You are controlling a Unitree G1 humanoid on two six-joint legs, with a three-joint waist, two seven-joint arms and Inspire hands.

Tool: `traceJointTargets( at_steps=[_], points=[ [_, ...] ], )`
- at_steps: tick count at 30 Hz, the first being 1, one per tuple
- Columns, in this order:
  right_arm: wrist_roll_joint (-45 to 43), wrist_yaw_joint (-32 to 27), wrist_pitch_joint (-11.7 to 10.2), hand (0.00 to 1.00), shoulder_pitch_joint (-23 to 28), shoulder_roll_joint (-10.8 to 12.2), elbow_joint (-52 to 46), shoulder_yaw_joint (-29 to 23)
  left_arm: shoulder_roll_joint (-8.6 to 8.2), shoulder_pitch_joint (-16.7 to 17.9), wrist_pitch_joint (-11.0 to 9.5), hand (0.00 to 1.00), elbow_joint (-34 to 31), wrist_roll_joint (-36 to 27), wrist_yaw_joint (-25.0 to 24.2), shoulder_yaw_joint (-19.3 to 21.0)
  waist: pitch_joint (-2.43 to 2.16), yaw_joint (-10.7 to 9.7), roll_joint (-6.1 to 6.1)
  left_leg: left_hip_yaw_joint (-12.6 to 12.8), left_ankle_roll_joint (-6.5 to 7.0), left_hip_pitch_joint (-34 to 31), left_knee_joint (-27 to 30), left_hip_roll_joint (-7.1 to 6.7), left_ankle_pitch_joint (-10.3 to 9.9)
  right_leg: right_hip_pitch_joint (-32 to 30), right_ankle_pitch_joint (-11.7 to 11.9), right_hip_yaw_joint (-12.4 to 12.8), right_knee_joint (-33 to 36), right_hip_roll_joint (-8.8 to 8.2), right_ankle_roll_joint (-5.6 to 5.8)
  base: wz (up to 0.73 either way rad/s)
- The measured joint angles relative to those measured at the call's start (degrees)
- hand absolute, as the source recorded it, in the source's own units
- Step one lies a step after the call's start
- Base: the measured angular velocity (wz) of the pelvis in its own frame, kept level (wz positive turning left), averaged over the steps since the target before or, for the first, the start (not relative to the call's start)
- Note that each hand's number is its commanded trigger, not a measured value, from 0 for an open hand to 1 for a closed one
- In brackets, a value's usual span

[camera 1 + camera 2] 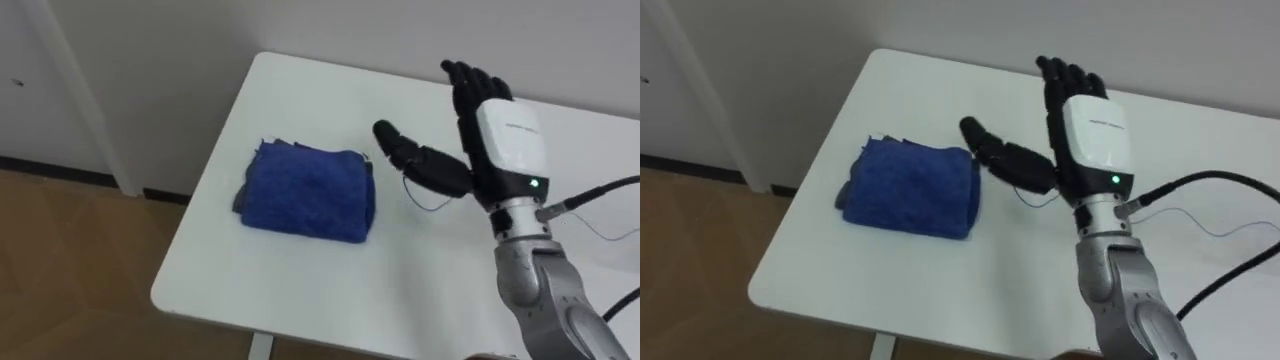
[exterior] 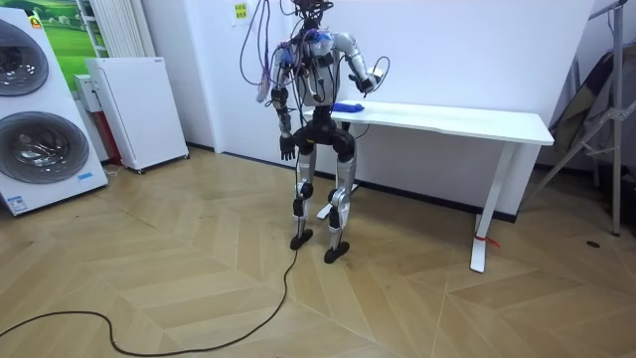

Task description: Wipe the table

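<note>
A folded blue cloth lies on the white table near its left end. My right hand hovers just right of the cloth, open, with straight fingers pointing to the far wall and its back toward me. Its thumb sticks out toward the cloth's right edge, close to it, holding nothing. In the room view I stand at the left end of the table, the cloth in front of me. My right hand is raised over it, and my left hand hangs by my side.
The table stands against a white wall, and its left and near edges run close to the cloth. Wooden floor lies below. A washing machine and a white cabinet stand at the room view's left, a tripod at its right.
</note>
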Motion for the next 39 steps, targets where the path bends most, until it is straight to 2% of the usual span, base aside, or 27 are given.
traceJointTargets(
  at_steps=[4,11,17,21,32,34,39],
  points=[
    [-3.1,2.8,-0.1,0.00,0.0,0.0,0.4,1.7,0.00,-0.1,-0.3,0.00,0.1,0.0,0.0,-0.1,0.19,0.2,0.06,-0.8,0.01,0.0,0.1,-0.18,0.0,0.5,0.0,-1.0,-0.1,-0.19,0.01,0.13],
    [-7.8,4.4,0.0,0.00,0.0,0.0,2.1,2.5,0.00,-0.5,-0.8,0.00,0.9,0.1,-1.1,0.0,0.44,0.7,0.27,-1.4,0.01,-0.6,0.6,-0.37,0.0,0.6,0.0,-1.7,-0.1,-0.36,0.02,0.10],
    [-10.4,5.5,0.0,0.00,0.0,0.0,4.6,6.4,0.03,-1.6,-1.0,0.00,1.1,0.1,-3.0,-0.3,0.42,1.2,0.27,-2.1,0.01,-2.1,1.8,-0.46,0.0,-0.3,0.0,-3.1,-0.1,-0.48,0.02,0.05],
    [-11.7,5.7,0.1,0.00,0.0,0.0,7.3,8.4,0.05,-2.5,-1.1,0.00,1.3,0.1,-3.2,-1.1,0.34,2.8,0.18,-2.2,0.01,-2.6,1.9,-0.49,0.0,-0.2,0.0,-3.7,0.0,-0.55,0.02,0.04],
    [-13.6,6.6,2.0,0.00,-1.8,0.2,13.9,8.8,0.38,-1.8,-0.8,0.00,1.6,-0.4,-3.4,-1.2,0.26,4.9,0.08,-2.9,-0.01,-3.2,1.9,-0.60,0.0,-0.1,0.0,-5.4,0.0,-0.67,0.03,0.05],
    [-13.4,6.6,2.7,0.00,-1.8,0.3,17.1,9.0,0.38,-1.7,-0.4,0.00,1.5,-0.4,-3.8,-1.2,0.18,5.2,-0.06,-3.6,0.00,-3.2,1.9,-0.73,0.0,0.2,0.0,-6.5,0.0,-0.78,0.03,0.14],
    [-13.2,6.5,3.5,0.00,-3.0,0.3,18.0,9.0,0.56,-0.9,0.6,0.00,1.5,-0.4,-3.9,-1.2,0.18,5.5,-0.01,-4.1,0.01,-3.0,2.0,-0.78,0.0,0.5,-0.1,-6.9,-0.1,-0.81,0.09,0.07]
  ],
)
